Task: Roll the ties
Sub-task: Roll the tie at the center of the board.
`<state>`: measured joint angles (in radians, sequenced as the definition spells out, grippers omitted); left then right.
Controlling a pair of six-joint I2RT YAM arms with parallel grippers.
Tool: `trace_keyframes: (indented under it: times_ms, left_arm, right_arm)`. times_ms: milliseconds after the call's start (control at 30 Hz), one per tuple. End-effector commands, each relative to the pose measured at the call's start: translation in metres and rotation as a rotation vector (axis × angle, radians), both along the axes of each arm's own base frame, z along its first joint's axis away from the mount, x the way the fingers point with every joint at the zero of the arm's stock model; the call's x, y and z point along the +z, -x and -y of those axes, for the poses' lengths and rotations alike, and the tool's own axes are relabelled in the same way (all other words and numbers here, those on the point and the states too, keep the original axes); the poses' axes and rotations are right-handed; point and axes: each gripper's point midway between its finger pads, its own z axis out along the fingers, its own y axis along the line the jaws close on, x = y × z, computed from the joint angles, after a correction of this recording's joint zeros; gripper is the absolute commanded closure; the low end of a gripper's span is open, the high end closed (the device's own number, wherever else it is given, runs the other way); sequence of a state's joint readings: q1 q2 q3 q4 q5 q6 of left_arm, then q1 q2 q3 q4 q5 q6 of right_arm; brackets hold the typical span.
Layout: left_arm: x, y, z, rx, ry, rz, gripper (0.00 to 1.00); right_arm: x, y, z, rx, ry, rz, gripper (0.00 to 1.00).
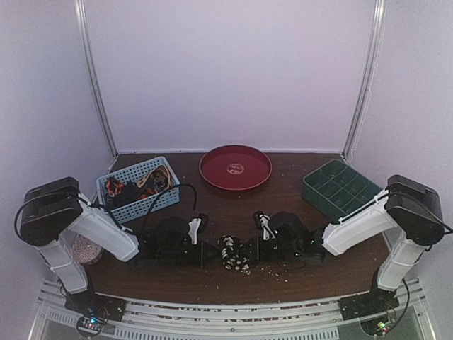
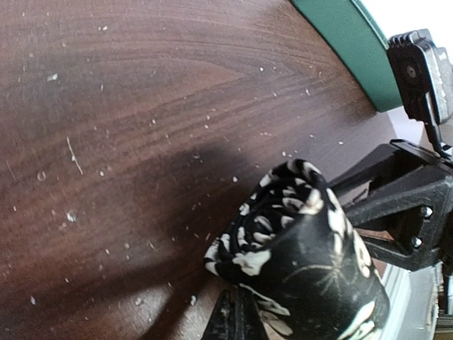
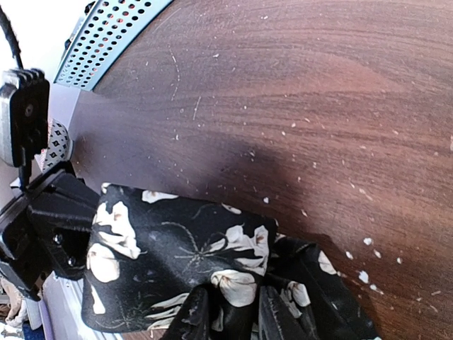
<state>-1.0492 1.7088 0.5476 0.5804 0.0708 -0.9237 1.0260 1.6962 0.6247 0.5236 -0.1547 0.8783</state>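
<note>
Far left: a blue basket (image 1: 164, 190) stands at the back of the bench (image 1: 212, 212), holding the spare ties (image 1: 131, 185) in a dark and orange heap. A round patterned container stands near the left arm.

Centre left: the left gripper (image 1: 204, 253) lies low on the bench, touching the left end of the patterned tie (image 1: 233, 253). In its wrist view only one dark finger shows under the fabric, so whether it is pinching or spread cannot be told.

Centre: the patterned tie, black with pale flowers, lies at the near middle of the bench between the two grippers. It is partly wound, and the coil's layered end faces the left wrist camera.

Centre right: the right gripper (image 3: 230, 315) is closed on a fold of this tie, with fabric bunched between its two fingers.

Right: a green tray (image 1: 340, 190) stands well apart. Pale crumbs (image 1: 283, 273) dot the wood near the front edge.

Handling, as a judgement: the tie is light, limp and probably slick, so a loose coil will tend to spring open. The safest hold looks to be across the coil's flat sides, pinching all the layers together rather than one outer flap.
</note>
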Motion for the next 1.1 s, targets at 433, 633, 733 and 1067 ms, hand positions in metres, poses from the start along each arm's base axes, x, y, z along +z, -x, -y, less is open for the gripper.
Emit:
trace_keyframes:
  times_ms: [433,633,733,1067]
  left_arm:
    - [0.041,-0.026,0.020,0.027,-0.115,0.176,0.96]
    - [0.038,-0.021,0.031,-0.012,-0.123,0.176,0.96]
    - [0.038,-0.021,0.035,-0.030,-0.126,0.182,0.96]
    - [0.037,-0.021,0.047,-0.061,-0.130,0.184,0.95]
  right_arm:
    - [-0.009,0.005,0.016,-0.002,-0.006,-0.037,0.75]
    - [-0.004,0.005,0.023,-0.024,-0.001,-0.031,0.71]
    - [0.003,0.003,0.032,-0.057,0.009,-0.018,0.64]
    - [0.040,-0.005,0.047,-0.133,-0.003,0.045,0.39]
